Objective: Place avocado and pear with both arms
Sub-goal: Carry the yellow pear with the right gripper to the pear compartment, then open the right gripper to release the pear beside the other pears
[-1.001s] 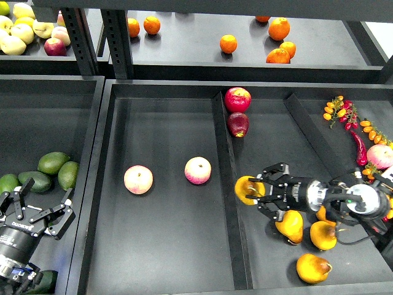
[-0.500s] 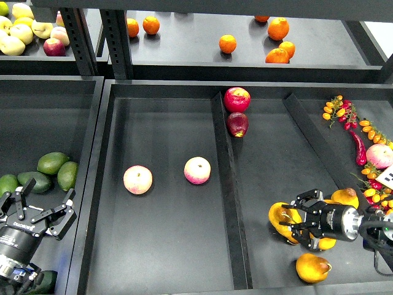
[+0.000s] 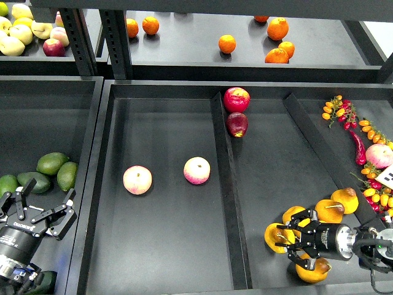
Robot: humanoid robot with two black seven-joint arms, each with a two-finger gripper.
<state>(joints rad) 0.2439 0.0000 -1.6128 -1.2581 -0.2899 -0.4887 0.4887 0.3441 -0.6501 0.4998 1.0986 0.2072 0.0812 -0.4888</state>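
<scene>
The right gripper (image 3: 290,241), at about five o'clock in the view, pinches a pear (image 3: 275,237) beside other pears, while the left gripper (image 3: 35,209), fingers spread and holding nothing, hovers at eight o'clock just below the avocados (image 3: 52,163).

Pear (image 3: 274,237) yellow-orange; avocado (image 3: 52,163) green, neighbour (image 3: 35,181) seemingly darker; apples (image 3: 137,179) pink-yellow.
</scene>
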